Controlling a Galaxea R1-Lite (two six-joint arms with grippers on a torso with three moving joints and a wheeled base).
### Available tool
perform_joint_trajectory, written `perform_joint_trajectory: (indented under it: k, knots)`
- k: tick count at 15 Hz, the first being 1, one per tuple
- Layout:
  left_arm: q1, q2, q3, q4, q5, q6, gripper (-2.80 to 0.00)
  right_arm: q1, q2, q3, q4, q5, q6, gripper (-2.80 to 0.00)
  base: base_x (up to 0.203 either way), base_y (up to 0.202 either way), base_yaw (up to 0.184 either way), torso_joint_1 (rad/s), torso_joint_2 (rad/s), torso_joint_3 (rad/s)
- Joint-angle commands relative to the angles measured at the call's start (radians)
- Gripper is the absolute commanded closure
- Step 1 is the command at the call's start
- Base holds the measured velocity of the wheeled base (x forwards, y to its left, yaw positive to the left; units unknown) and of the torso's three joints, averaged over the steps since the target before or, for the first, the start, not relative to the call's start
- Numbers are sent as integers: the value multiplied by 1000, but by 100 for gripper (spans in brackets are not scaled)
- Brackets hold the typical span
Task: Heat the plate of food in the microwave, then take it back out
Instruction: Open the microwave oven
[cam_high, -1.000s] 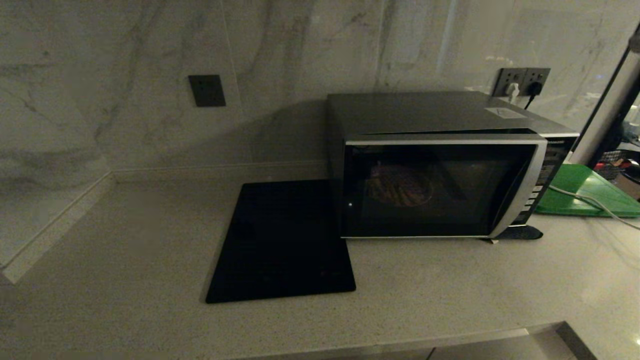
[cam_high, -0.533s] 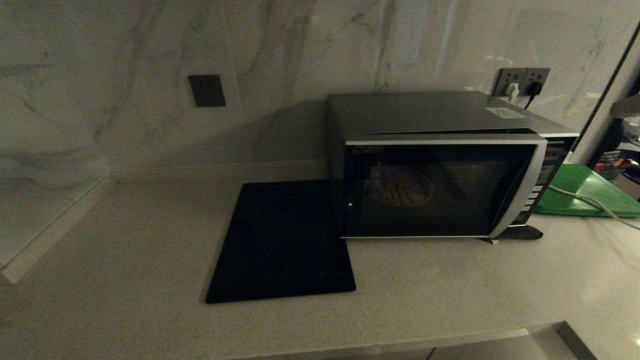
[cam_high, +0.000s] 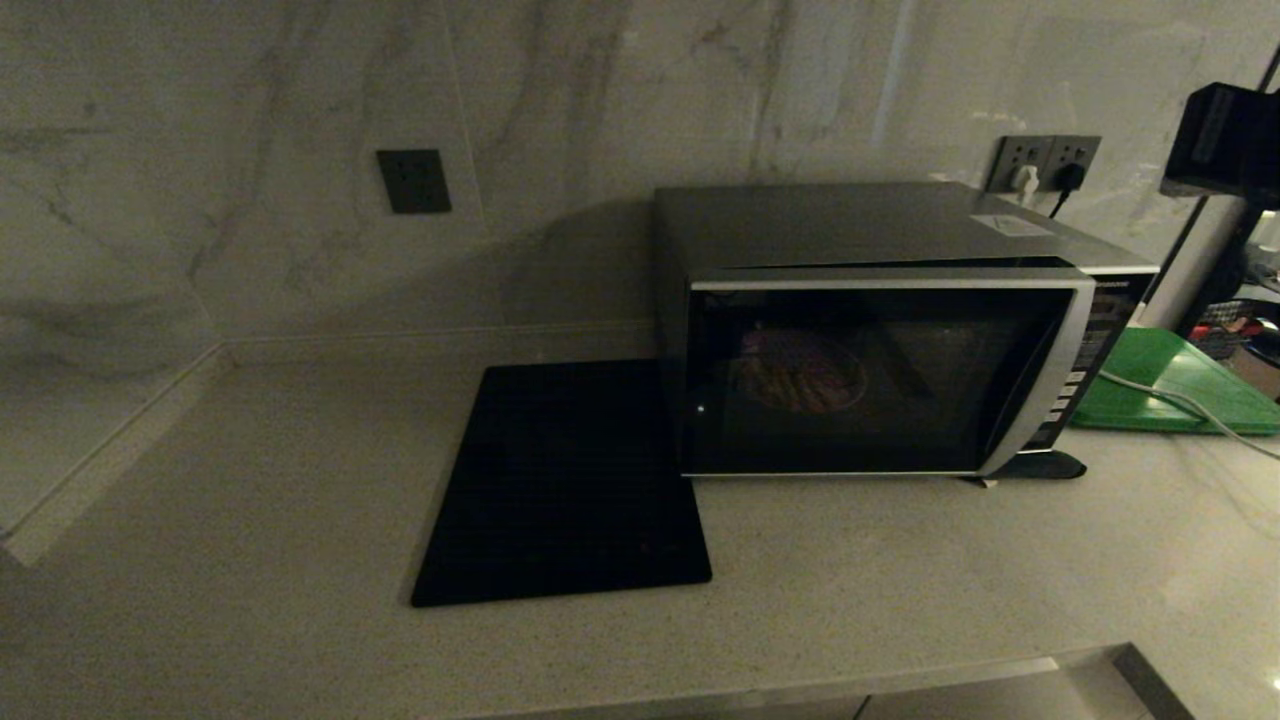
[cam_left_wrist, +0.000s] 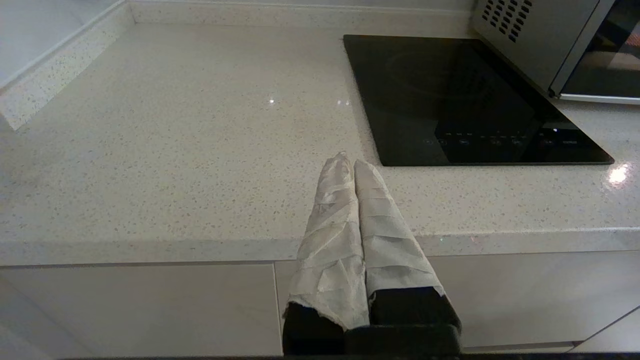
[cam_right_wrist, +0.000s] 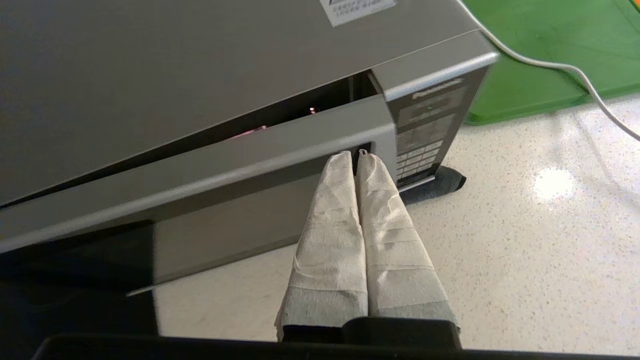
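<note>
Two arms are ours: the left gripper (cam_left_wrist: 354, 165) hangs parked, its wrapped fingers pressed together, before the countertop (cam_left_wrist: 175, 150) edge near the black cooktop (cam_left_wrist: 460, 100). Our right gripper (cam_right_wrist: 356, 159), fingers closed on nothing, hovers above the microwave (cam_high: 880, 330) beside its button panel (cam_right_wrist: 425, 135). The door stands slightly ajar (a gap shows along its top). The plate of food (cam_high: 797, 375) sits inside, behind the dark glass.

"Panasonic" on microwave (cam_right_wrist: 430, 107) panel
</note>
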Motion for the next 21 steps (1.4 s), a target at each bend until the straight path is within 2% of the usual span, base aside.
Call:
perform_joint_trajectory:
  k: [1,7,10,14,21]
  knots:
    - [0,0,0,0,0,-1,0,4,107,-24,3,-13,-2,0,0,0,0,0,0,0]
    - [0,0,0,0,0,-1,0,1,217,-35,-7,-31,-4,0,0,0,0,0,0,0]
    - [0,0,0,0,1,-1,0,-26,260,-41,-92,-68,-31,0,0,0,0,0,0,0]
    - [0,0,0,0,0,-1,0,-51,282,-42,-159,-79,-61,0,0,0,0,0,0,0]
    - [0,0,0,0,0,-1,0,-62,299,-42,-174,-78,-84,0,0,0,0,0,0,0]
